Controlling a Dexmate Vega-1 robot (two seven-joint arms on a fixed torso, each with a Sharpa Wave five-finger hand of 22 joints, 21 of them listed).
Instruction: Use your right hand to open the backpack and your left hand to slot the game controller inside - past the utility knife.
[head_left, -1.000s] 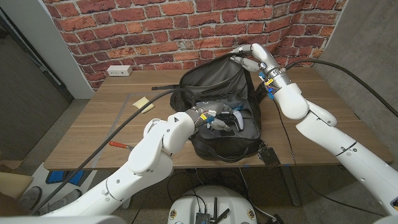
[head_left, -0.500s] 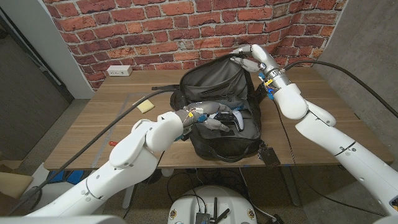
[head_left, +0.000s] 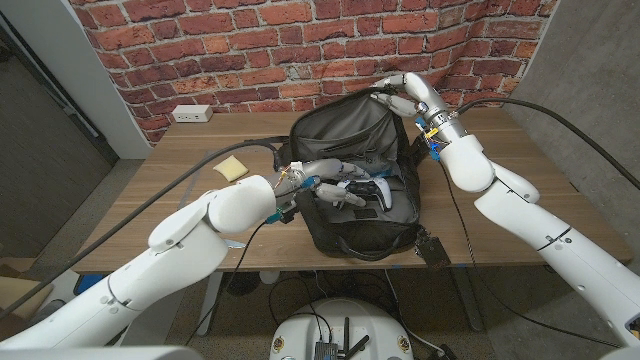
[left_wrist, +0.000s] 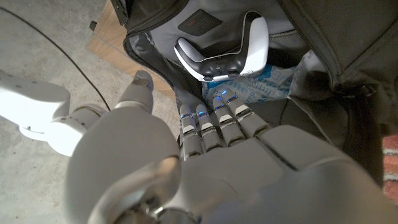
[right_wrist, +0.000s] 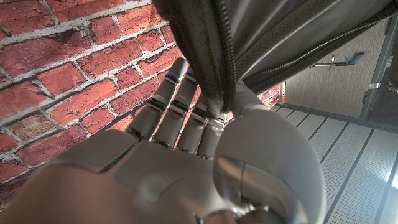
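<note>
One game controller (left_wrist: 222, 51) has been released inside the backpack (head_left: 360, 215); left robot hand (head_left: 325, 182) still beside the controller, empty, flap pinched by right robot hand (head_left: 405, 95).

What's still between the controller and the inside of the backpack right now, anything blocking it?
Nothing visible. The game controller already lies inside the open backpack, resting on a blue-and-white packet. The right hand holds the flap up, and the left hand sits beside the controller with fingers open, not gripping it.
</note>
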